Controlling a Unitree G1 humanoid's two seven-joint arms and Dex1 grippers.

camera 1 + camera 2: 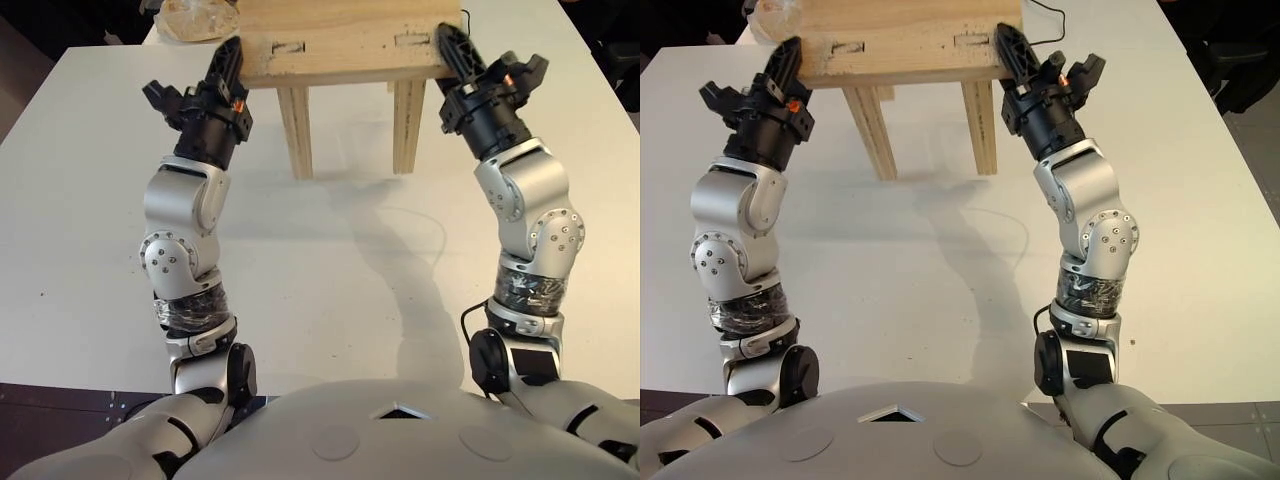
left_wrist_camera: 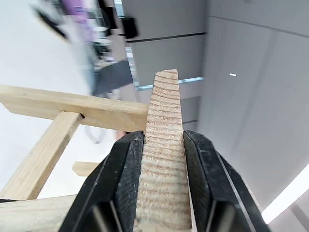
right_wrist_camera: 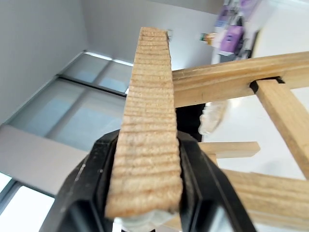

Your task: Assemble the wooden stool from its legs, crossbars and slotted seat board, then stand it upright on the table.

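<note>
The pale wooden stool (image 1: 345, 45) is held above the far middle of the white table (image 1: 330, 280), seat board on top, two front legs (image 1: 295, 130) off the tabletop. My left gripper (image 1: 228, 62) is shut on the left end of the seat board (image 2: 161, 159). At the right end, my right gripper (image 1: 452, 48) is shut on the same seat board (image 3: 147, 140). Both wrist views show the board's end grain clamped between black fingers (image 2: 120, 179), with crossbars (image 3: 231, 79) and legs beyond.
A crumpled clear plastic bag (image 1: 200, 18) lies at the far left behind the stool. The near and middle tabletop is bare white. A dark cable (image 1: 468, 15) runs at the far right edge of the stool.
</note>
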